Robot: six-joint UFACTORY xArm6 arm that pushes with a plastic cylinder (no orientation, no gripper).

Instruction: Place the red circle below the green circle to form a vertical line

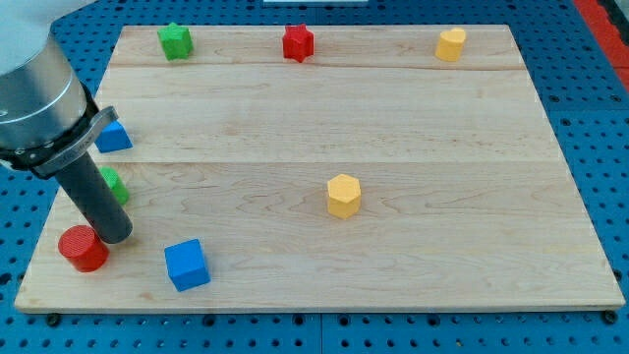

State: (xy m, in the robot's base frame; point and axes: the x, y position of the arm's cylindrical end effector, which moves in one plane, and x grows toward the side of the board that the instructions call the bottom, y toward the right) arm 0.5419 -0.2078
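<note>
Blue cube (187, 265) nearest; tip (115, 237) touching red circle (83, 248), below green circle (114, 184); end effector nothing but rod, grasping nothing.

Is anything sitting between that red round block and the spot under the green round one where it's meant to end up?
Nothing visible blocks it. The red circle already lies just below the green circle, which the rod partly hides. My tip sits between them, at the red circle's upper right edge.

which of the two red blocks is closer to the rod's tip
The red circle at the view's bottom left: it sits right beside my tip. The other red block, a star, lies far off at the view's top edge.
</note>
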